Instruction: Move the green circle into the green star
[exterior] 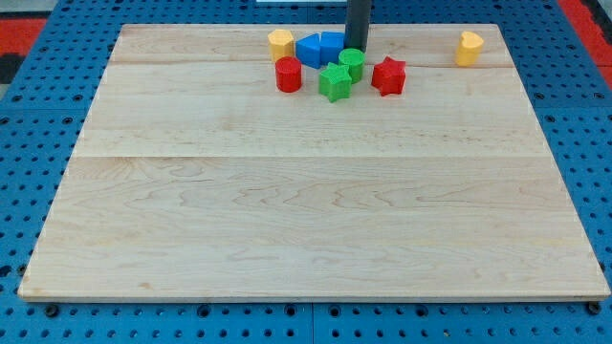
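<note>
Just behind green circle [351,64], my tip [356,49], green star [335,83] adjacent.

A lab bench, this one, a robot test setup rather than anybody's home. The giveaway is the blue pegboard base [38,143] with its regular grid of holes, showing on every side of a pale wooden board [316,210] laid flat on top. At the view's top corners, a red perforated surface [24,24] peeks in. On the board, small bright plastic blocks [335,69] cluster near the top edge.
</note>
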